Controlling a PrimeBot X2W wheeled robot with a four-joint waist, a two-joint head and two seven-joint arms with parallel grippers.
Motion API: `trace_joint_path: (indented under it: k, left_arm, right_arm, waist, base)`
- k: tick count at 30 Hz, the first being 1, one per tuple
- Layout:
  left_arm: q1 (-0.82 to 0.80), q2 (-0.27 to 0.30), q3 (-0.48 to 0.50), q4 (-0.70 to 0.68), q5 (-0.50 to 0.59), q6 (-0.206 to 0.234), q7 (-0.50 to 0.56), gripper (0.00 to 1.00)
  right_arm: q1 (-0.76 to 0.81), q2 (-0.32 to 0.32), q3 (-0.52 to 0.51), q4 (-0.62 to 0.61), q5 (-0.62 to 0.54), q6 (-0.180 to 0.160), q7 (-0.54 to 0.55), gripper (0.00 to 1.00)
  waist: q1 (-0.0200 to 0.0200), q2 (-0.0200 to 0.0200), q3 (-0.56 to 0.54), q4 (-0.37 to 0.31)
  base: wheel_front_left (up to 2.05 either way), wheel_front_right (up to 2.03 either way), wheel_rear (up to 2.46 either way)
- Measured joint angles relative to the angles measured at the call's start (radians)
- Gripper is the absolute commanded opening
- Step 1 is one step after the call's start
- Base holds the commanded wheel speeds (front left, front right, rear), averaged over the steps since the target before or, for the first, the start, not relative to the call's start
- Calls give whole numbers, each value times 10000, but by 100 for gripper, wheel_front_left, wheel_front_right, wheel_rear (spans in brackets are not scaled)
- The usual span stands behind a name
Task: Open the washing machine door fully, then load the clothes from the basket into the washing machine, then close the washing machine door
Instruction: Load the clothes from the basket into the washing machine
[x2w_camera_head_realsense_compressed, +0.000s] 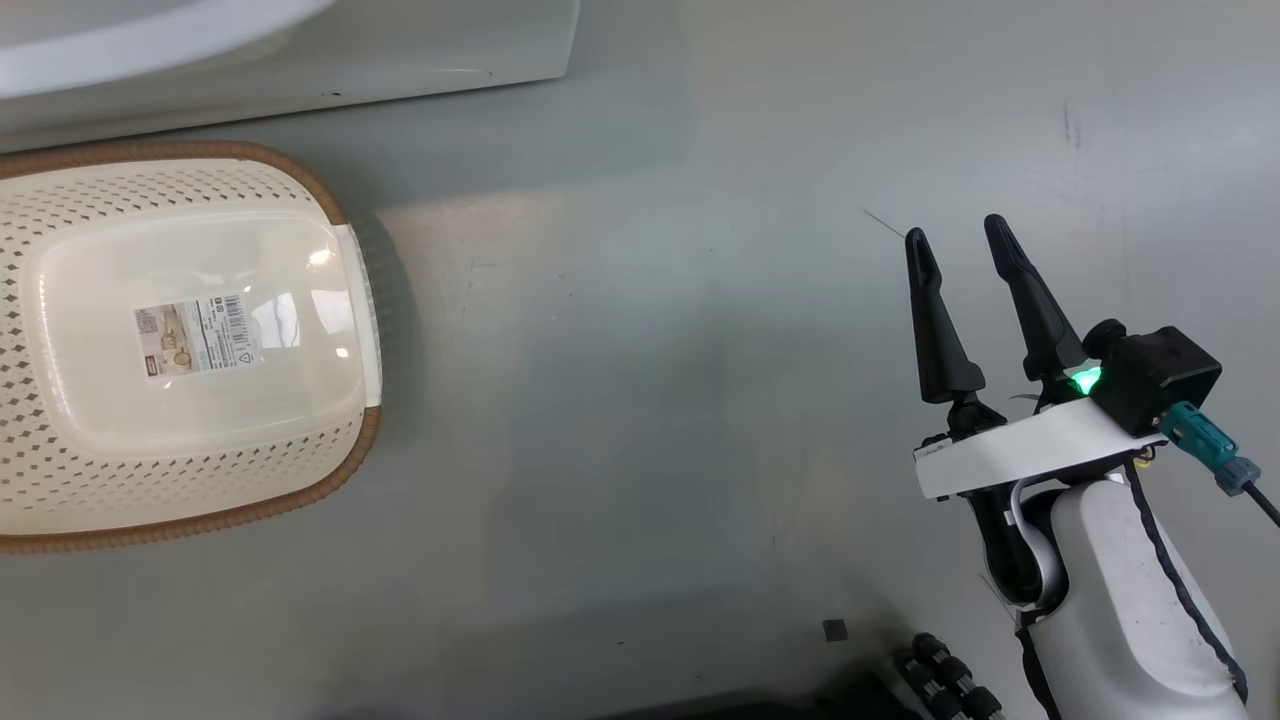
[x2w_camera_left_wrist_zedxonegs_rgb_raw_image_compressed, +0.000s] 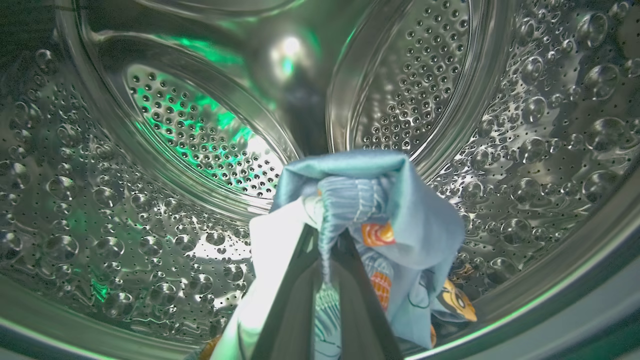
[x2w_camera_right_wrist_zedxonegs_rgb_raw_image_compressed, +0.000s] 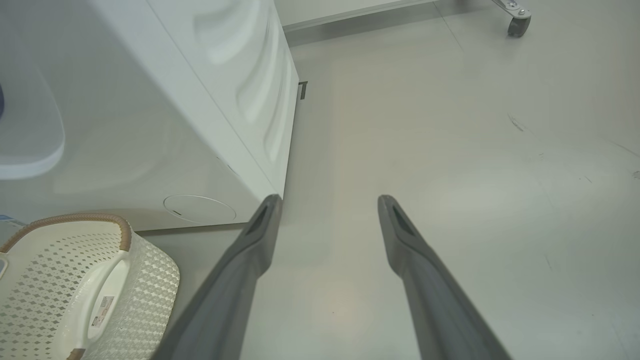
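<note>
Left hand (x2w_camera_left_wrist_zedxonegs_rgb_raw_image_compressed: 327, 245) clamped on the clothes (x2w_camera_left_wrist_zedxonegs_rgb_raw_image_compressed: 415, 220) inside the washing machine (x2w_camera_left_wrist_zedxonegs_rgb_raw_image_compressed: 100, 210); my right hand (x2w_camera_head_realsense_compressed: 962, 238) spread, empty, above the floor (x2w_camera_head_realsense_compressed: 650, 400).

The basket (x2w_camera_head_realsense_compressed: 150, 185) sits on the floor (x2w_camera_head_realsense_compressed: 650, 400) just before the washing machine (x2w_camera_head_realsense_compressed: 400, 50), at the robot's left. The right gripper (x2w_camera_head_realsense_compressed: 954, 228) hangs over the floor, well apart to the basket's right. The left gripper (x2w_camera_left_wrist_zedxonegs_rgb_raw_image_compressed: 327, 240) is inside the drum (x2w_camera_left_wrist_zedxonegs_rgb_raw_image_compressed: 125, 225), with the clothes (x2w_camera_left_wrist_zedxonegs_rgb_raw_image_compressed: 400, 200) pinched between its fingers.
</note>
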Motion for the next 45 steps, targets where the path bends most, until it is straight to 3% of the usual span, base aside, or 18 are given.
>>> trace_joint_path:
  k: [13,23,28,36,37,38,45]
  left_arm:
    - [-1170,282,-98,163,-378,-4,82,0]
    - [-2372,709,-1484,-1053,-261,-17,-2094,0]
    - [-2380,826,-1896,-307,-395,-33,-1941,0]
    - [-2316,857,-1741,711,-988,-33,-1825,0]
    - [-2311,861,-1745,780,-1057,-33,-1827,23]
    - [-2305,863,-1749,859,-1057,-33,-1841,97]
    - [-2217,755,-1756,1572,-1329,-33,-1812,100]
  right_arm:
    - [13,8,50,-230,244,0,0,100]
    - [-14,23,353,-253,345,0,0,100]
    - [-15,21,364,-244,345,0,0,100]
    - [-64,23,343,-222,347,0,0,100]
    - [-71,23,337,-219,345,0,0,100]
    - [-82,25,332,-215,345,0,0,100]
    - [-155,29,201,-134,343,0,0,100]
  waist:
    - [0,0,1053,-103]
    - [0,0,1508,-105]
    - [0,0,1554,-137]
    - [0,0,1510,-139]
    - [0,0,1502,-135]
    - [0,0,1492,-131]
    - [0,0,1320,-63]
  base:
    - [0,0,0]
    - [0,0,0]
    - [0,0,0]
    - [0,0,0]
    - [0,0,0]
    - [0,0,0]
    - [0,0,0]
